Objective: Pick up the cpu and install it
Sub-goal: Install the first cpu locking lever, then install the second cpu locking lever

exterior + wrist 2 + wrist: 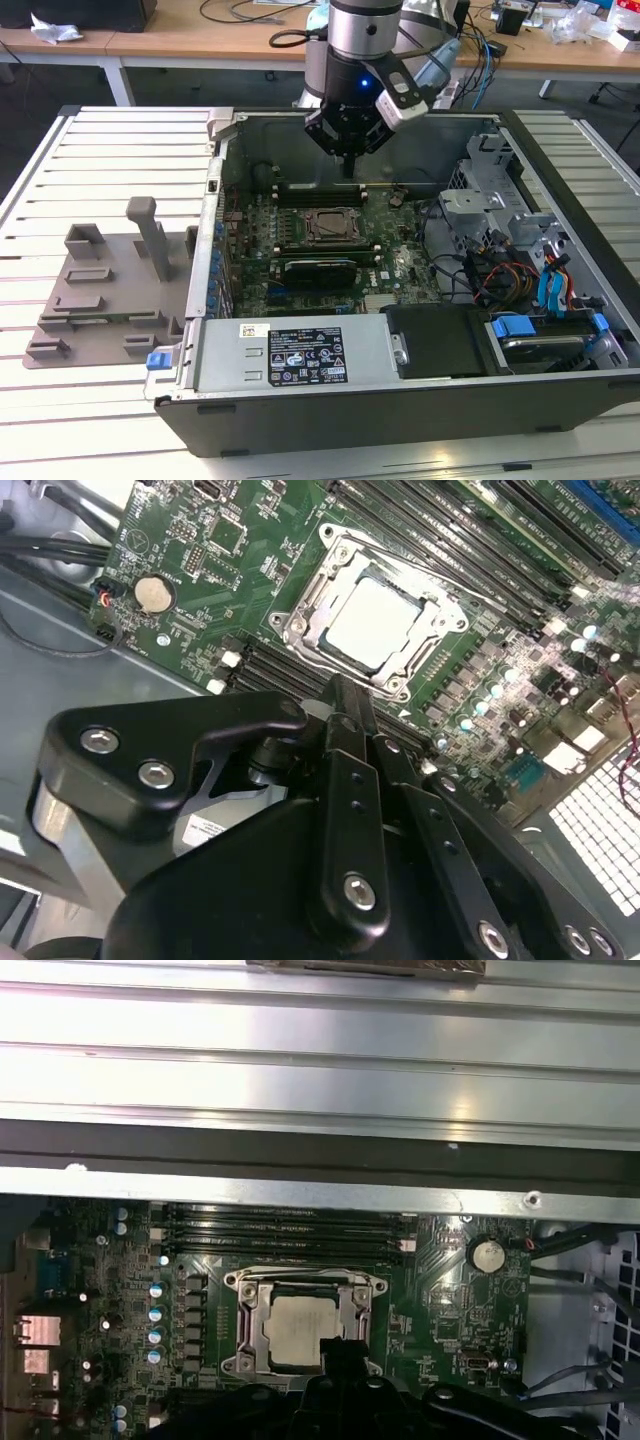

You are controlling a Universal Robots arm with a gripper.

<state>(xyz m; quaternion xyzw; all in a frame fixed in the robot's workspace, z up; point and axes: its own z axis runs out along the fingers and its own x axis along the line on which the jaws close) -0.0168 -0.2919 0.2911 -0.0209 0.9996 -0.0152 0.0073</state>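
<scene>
Jaws pressed together, holding nothing, hover above the cpu (372, 626) seated in its socket frame (305, 1325) at frame centre.

Arm (365, 30) vertical, wrist pointing straight down. Gripper (348, 163) fingers pressed together into a single narrow tip, nothing held between them; closed fingers (352, 742) visible in both wrist views.

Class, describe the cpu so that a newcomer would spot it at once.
Look inside the open computer case, at the green motherboard. In its middle sits a square metal socket frame; the cpu is the plain silvery square plate inside it, smoother than everything around.
</scene>
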